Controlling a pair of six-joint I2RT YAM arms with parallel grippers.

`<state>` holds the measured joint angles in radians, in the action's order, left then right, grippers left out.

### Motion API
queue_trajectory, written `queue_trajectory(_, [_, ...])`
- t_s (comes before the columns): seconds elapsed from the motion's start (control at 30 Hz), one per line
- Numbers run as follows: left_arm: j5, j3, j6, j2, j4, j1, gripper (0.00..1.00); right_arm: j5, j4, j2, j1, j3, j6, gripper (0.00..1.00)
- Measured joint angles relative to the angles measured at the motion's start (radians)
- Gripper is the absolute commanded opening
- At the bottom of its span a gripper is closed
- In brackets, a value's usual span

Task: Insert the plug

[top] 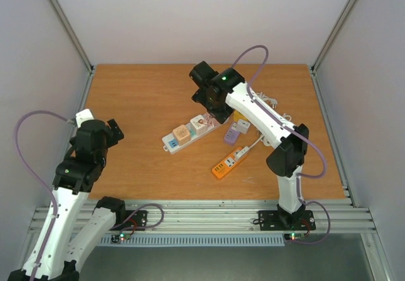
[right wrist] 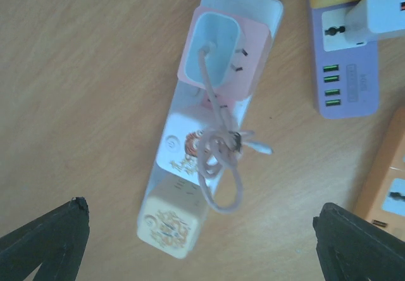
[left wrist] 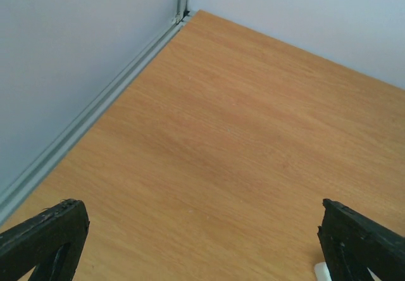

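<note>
From above, the right gripper [right wrist: 201, 208] is hidden under its own wrist, which also covers the far end of the power strip [right wrist: 266, 12]. In the right wrist view only the two dark fingertips [right wrist: 47, 240] show, at the bottom corners. They stand wide apart with nothing between them. The plug [right wrist: 212, 47], a pale blue block, sits in a pink block [right wrist: 253, 62] near the corded end of the strip. Its prongs are out of sight, and its back faces up at the camera. Its thin cable [right wrist: 221, 161] runs along the strip to a loose coil lying over a white cube [right wrist: 180, 142]. The strip's long axis runs from upper right to lower left in this view. A purple strip [right wrist: 348, 72] and an orange strip [right wrist: 386, 180] are cut off at the right edge. The left gripper [left wrist: 202, 230] hangs fully spread over the bare table [left wrist: 240, 123], holding nothing.
</note>
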<state>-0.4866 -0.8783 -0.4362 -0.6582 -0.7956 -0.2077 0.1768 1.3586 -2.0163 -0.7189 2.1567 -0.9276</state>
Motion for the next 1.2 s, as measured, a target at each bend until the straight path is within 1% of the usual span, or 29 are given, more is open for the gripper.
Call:
queue_trajectory(0.17, [0.013, -0.122, -0.127, -0.036, -0.148, 0.0, 0.99, 0.008, -0.107, 0.156, -0.016, -0.196, 0.13, 0.97])
queue_trajectory(0.23, [0.066, -0.156, -0.167, -0.036, -0.189, 0.0, 0.99, 0.009, -0.169, 0.243, -0.019, -0.297, 0.206, 0.97])
queue_trajectory(0.27, [0.068, -0.156, -0.167, -0.03, -0.19, 0.0, 1.0, 0.01, -0.196, 0.29, -0.018, -0.347, 0.244, 0.96])
queue_trajectory(0.33, [0.154, -0.146, -0.163, 0.002, -0.191, 0.001, 0.99, -0.01, -0.303, 0.425, -0.018, -0.499, 0.363, 0.96])
queue_trajectory(0.43, [0.32, -0.105, -0.124, 0.068, -0.178, 0.001, 0.99, -0.05, -0.456, 0.635, -0.008, -0.724, 0.496, 0.97])
queue_trajectory(0.5, [0.402, -0.093, -0.094, 0.105, -0.179, 0.001, 0.99, -0.076, -0.505, 0.785, 0.003, -0.856, 0.575, 0.97])
queue_trajectory(0.53, [0.429, -0.093, -0.084, 0.116, -0.179, 0.001, 0.99, -0.077, -0.506, 0.835, 0.009, -0.886, 0.6, 0.98])
queue_trajectory(0.67, [0.513, -0.103, -0.04, 0.124, -0.181, 0.001, 0.99, -0.026, -0.489, 0.991, 0.021, -0.925, 0.714, 0.98])
queue_trajectory(0.8, [0.537, -0.156, 0.001, 0.095, -0.194, 0.001, 0.99, 0.07, -0.453, 1.132, 0.022, -0.957, 0.806, 0.98])
queue_trajectory(0.9, [0.538, -0.206, 0.027, 0.085, -0.196, 0.001, 1.0, 0.176, -0.405, 1.233, 0.022, -0.975, 0.848, 0.98])
queue_trajectory(0.97, [0.527, -0.244, 0.046, 0.084, -0.205, 0.001, 0.99, 0.257, -0.373, 1.297, 0.022, -0.977, 0.854, 0.98])
queue_trajectory(1.07, [0.497, -0.309, 0.072, 0.083, -0.226, 0.001, 0.99, 0.391, -0.348, 1.432, 0.023, -1.005, 0.853, 0.99])
queue_trajectory(1.13, [0.475, -0.343, 0.091, 0.084, -0.233, 0.001, 0.99, 0.462, -0.34, 1.537, 0.024, -1.032, 0.852, 0.98])
queue_trajectory(1.2, [0.455, -0.36, 0.109, 0.084, -0.24, 0.001, 0.99, 0.502, -0.335, 1.597, 0.024, -1.044, 0.85, 0.98])
